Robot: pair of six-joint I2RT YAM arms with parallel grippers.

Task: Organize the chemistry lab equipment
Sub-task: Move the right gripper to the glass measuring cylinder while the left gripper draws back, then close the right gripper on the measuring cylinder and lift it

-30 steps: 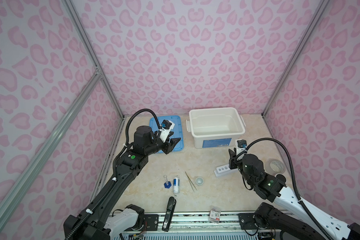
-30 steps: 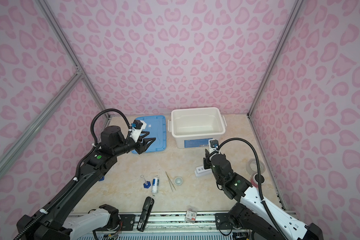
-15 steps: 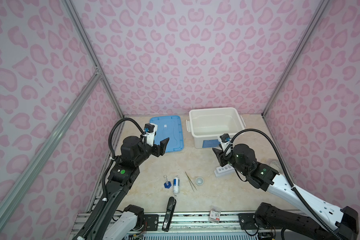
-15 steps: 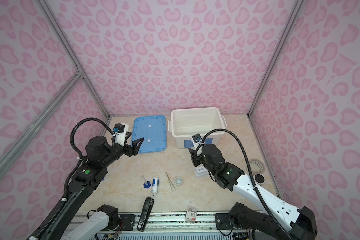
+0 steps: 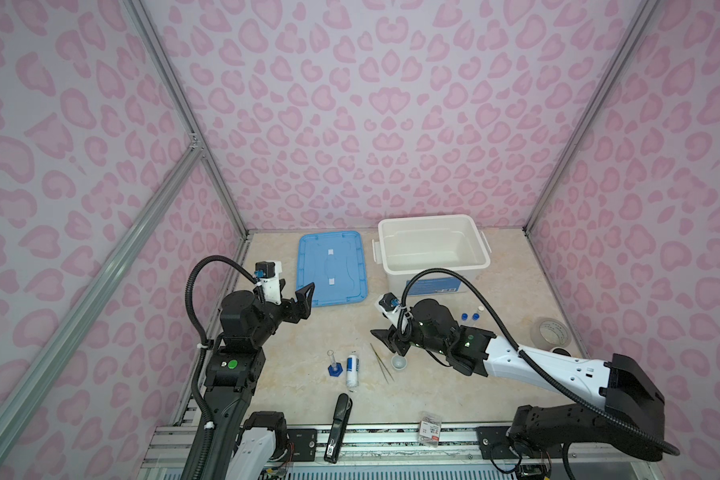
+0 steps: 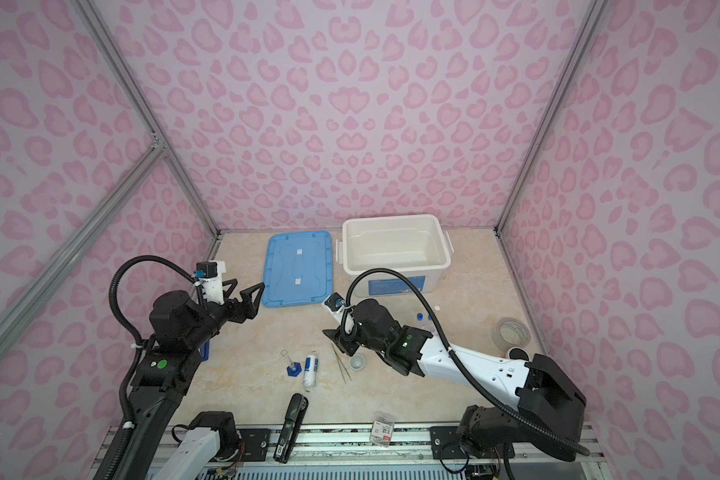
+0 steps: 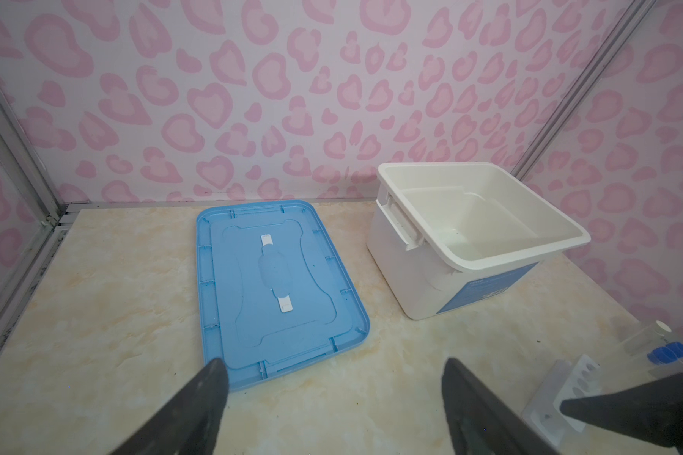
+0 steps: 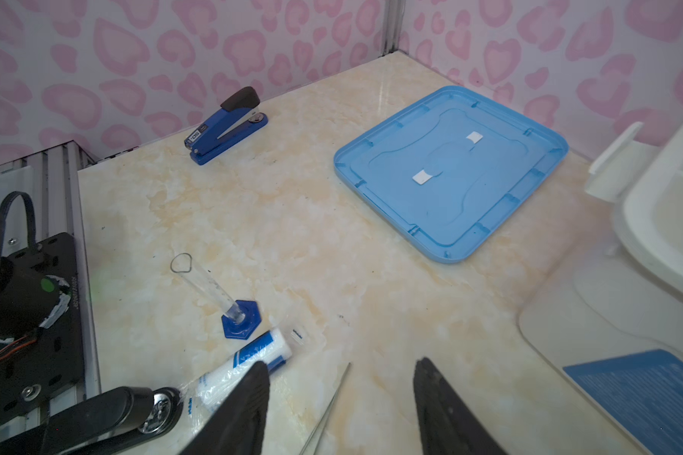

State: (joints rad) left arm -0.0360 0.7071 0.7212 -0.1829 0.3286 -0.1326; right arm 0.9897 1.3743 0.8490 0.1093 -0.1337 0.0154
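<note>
Right wrist view: right gripper (image 8: 340,364) has its jaws apart with nothing in them; metal tweezers (image 8: 326,409) lie flat on the table (image 8: 292,236), showing in the gap between the jaws.
Left side: left gripper (image 6: 245,287) is spread wide and empty, off the table near a corner of the blue lid (image 6: 298,268).
Likely target: the cylinder, judging by where the right jaws are heading.
Tweezers handling: thin, stiff, slick metal on polished stone, with little to get under. Straddle both legs mid-length and pinch; expect skating.
Cup: tiny white cup (image 5: 399,363) stands upright just beside the tweezers, close under the right gripper. It looks light and will skid or tip, so pinch one wall at the rim.
Cylinder: cylinder (image 8: 213,287) stands upright on a blue hex base. Clear and top-heavy; treat as fragile and grip low on the tube.
Bottle: bottle (image 8: 249,362) lies on its side just beside the cylinder base and looks film-wrapped. It will roll and slip, so grip across the body.
Tubes: tubes (image 5: 470,316) with blue and white caps stand behind the right arm by the rack (image 7: 560,394); cannot tell if they are seated in holes.
Bin: white bin (image 5: 431,218) is open, lid off.
Writing: print on the bin's blue label and the bottle label is too small to read; the tag on the blue stapler (image 8: 225,126) has two characters, not legible.
</note>
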